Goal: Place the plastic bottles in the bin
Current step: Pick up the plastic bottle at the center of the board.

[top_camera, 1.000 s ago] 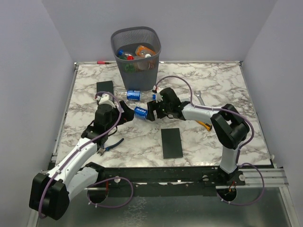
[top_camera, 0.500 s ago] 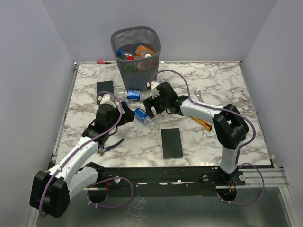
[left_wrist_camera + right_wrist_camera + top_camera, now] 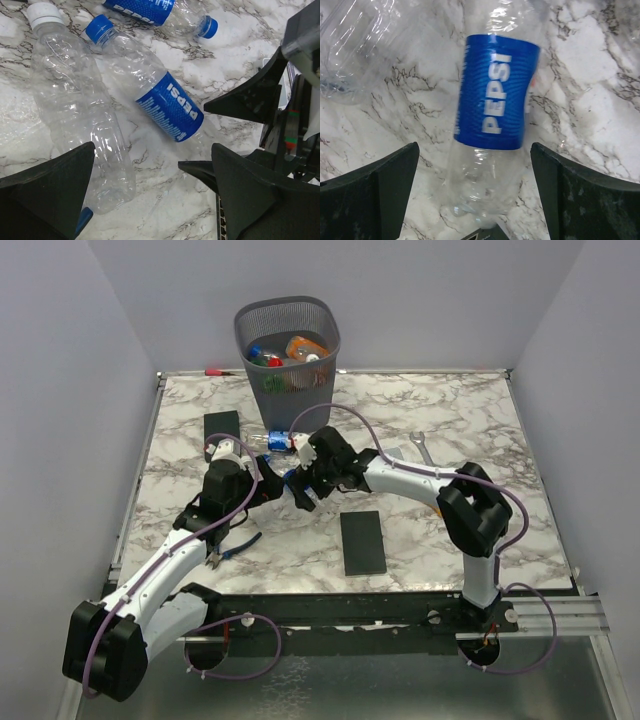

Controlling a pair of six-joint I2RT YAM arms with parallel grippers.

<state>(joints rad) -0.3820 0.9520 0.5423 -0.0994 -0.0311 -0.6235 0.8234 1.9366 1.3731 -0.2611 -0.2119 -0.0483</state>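
Counting on the 1 marble table (image 3: 480, 430): 3 bottles lie loose at the middle of the frame. 2 of them wear blue Pepsi labels, the upper Pepsi bottle (image 3: 145, 7) and the nearer Pepsi bottle (image 3: 167, 102). 1 is the unlabelled clear bottle (image 3: 75, 105) with a white cap. There's 1 mesh bin (image 3: 300, 400) at upper centre, and the pile of bottles (image 3: 290, 348) inside it is too jumbled to count, with orange, red, green and blue showing. 2 black slabs, the left slab (image 3: 221, 424) and the lower slab (image 3: 362, 542). 1 pair of blue-handled pliers (image 3: 238, 543) at lower left. 1 wrench (image 3: 421, 445) at right. 1 small red stick (image 3: 217, 371) by the top edge. 2 arms, the left arm (image 3: 170, 560) and the right arm (image 3: 420, 478).
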